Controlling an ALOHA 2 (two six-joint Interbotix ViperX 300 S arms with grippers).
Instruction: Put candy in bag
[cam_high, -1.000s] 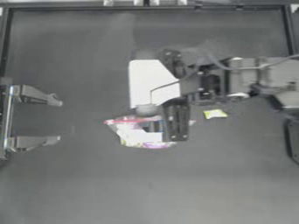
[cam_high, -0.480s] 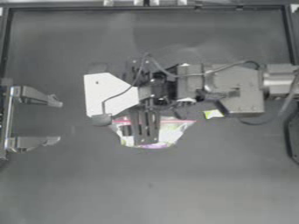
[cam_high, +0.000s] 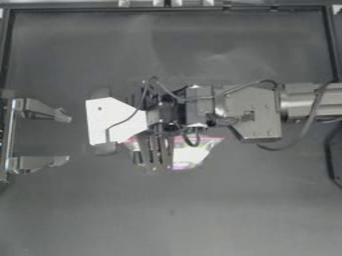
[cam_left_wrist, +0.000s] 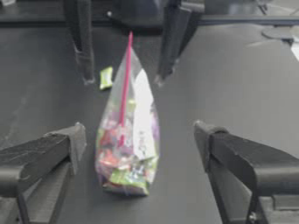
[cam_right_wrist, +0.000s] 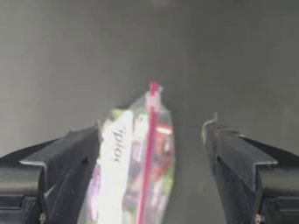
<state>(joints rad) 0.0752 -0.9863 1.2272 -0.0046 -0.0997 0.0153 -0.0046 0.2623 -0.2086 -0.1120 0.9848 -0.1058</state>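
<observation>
Your right claw (cam_right_wrist: 152, 144) hangs open astride the bag (cam_left_wrist: 125, 144), a clear pouch with a pink seal, mid-tabletop; the yellow-green candy (cam_left_wrist: 106, 78) lies beside it; left claw (cam_left_wrist: 140, 148) open

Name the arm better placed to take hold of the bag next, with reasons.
Right. The right gripper is over the bag, open jaws either side of its pink seal strip. The left gripper waits open at the table's left edge, well away.
</observation>
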